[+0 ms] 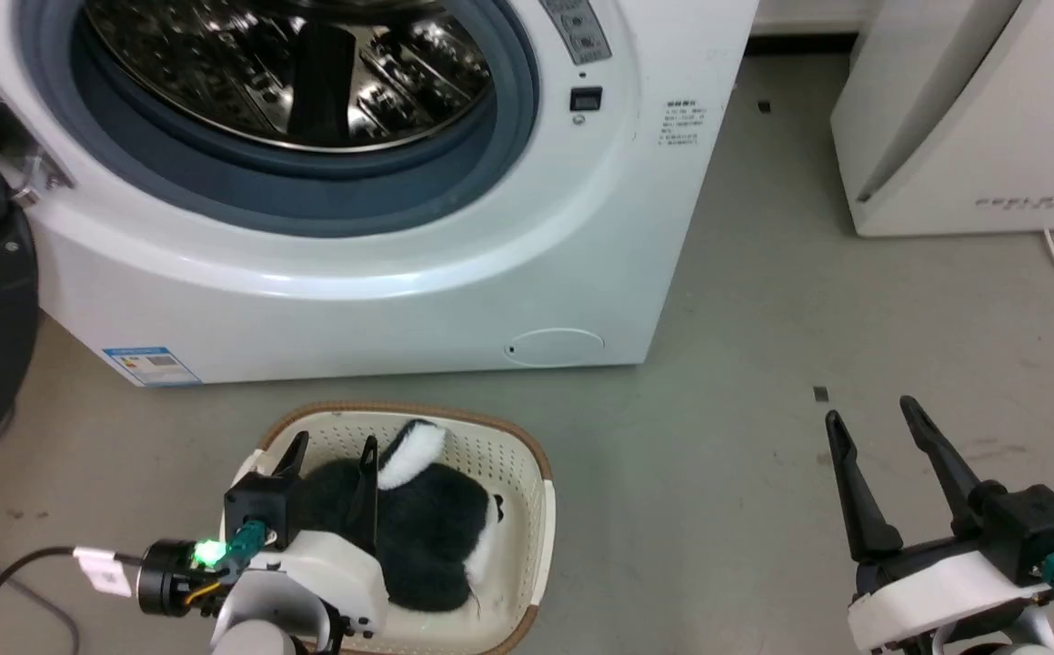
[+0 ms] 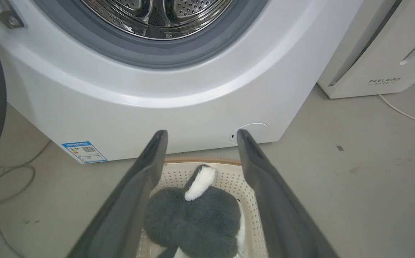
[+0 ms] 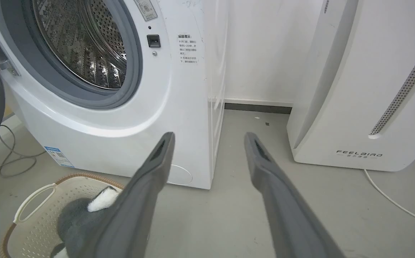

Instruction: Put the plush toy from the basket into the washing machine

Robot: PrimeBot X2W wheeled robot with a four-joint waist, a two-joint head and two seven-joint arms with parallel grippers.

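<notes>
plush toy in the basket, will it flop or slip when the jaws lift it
Probably soft and floppy: the plush toy looks fluffy and lies slumped in the basket, so it should squash and sag. Likely light for its size. Fuzzy fur seems unlikely to slip.

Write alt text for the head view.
The open left gripper hangs over a fluffy black-and-white plush toy in an oval cream perforated basket on the floor before a white front-loading washing machine, drum exposed. The open right gripper sits lower right.
</notes>
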